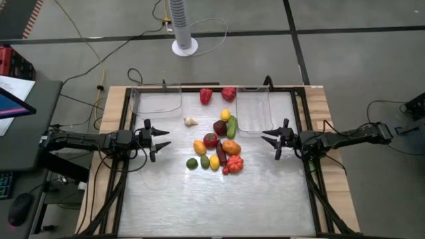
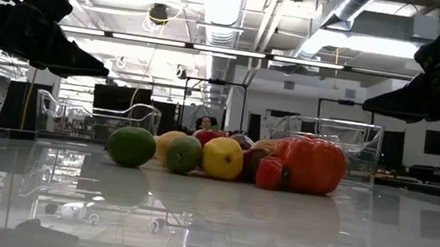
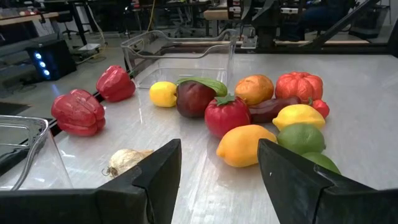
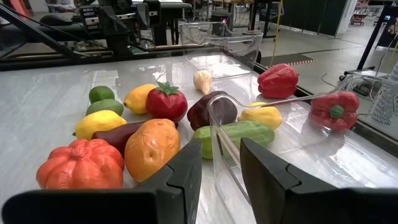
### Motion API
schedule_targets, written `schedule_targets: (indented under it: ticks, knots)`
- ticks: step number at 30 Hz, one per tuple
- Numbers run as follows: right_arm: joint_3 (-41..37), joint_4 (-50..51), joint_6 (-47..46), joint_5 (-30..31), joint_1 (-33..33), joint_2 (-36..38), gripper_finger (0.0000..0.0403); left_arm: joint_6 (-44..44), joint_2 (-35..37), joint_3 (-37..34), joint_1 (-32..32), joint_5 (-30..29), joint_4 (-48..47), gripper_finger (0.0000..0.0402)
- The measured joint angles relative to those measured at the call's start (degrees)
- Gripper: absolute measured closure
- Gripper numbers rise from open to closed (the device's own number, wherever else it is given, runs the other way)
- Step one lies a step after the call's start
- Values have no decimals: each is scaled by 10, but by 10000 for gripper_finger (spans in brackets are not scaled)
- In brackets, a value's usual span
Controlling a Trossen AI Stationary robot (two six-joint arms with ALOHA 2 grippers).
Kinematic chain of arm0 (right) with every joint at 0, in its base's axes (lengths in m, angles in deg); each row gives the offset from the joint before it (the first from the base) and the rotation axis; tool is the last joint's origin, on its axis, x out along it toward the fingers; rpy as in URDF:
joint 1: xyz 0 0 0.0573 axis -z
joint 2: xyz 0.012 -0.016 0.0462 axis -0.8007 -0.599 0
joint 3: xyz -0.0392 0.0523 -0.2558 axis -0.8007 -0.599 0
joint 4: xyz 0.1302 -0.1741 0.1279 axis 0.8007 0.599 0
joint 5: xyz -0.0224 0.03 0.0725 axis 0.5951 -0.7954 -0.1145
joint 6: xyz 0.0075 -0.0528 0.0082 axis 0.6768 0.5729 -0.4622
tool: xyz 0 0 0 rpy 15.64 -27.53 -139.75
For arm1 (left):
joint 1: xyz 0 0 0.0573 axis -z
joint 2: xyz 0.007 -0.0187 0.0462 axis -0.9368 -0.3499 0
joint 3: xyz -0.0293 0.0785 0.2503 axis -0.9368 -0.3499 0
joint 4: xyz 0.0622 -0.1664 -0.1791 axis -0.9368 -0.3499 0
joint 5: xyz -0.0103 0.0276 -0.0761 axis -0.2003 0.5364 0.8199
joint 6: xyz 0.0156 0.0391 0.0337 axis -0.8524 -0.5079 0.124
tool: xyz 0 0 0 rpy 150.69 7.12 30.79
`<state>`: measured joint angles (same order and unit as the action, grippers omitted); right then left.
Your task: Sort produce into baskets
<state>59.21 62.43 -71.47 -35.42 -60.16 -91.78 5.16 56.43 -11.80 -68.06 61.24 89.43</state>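
Tabletop: both bins empty, produce heaped between; left gripper open, right gripper part open, both empty.

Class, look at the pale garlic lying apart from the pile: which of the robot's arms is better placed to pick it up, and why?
Probably the left. The garlic lies on the left gripper's side of the pile, with open jaws facing it. The right gripper is part open and beyond the produce.

Bare tabletop lies open on the near side and between each pincer and the produce pile. The pieces huddle touching, leaving hardly any gaps. Two red peppers sit between the baskets.
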Motion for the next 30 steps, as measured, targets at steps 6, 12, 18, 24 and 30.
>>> schedule_targets:
  ticks: [6,12,18,24,30]
  knots:
    - [0,0,0,0,0,0,266,0,0,0,0,0,0,201]
    - [0,0,0,0,0,0,266,0,0,0,0,0,0,201]
    - [0,0,0,0,0,0,266,0,0,0,0,0,0,201]
    - [0,0,0,0,0,0,266,-244,0,0,-1,-12,57,201]
    - [0,0,0,0,0,0,266,-174,1,0,-1,-2,48,201]
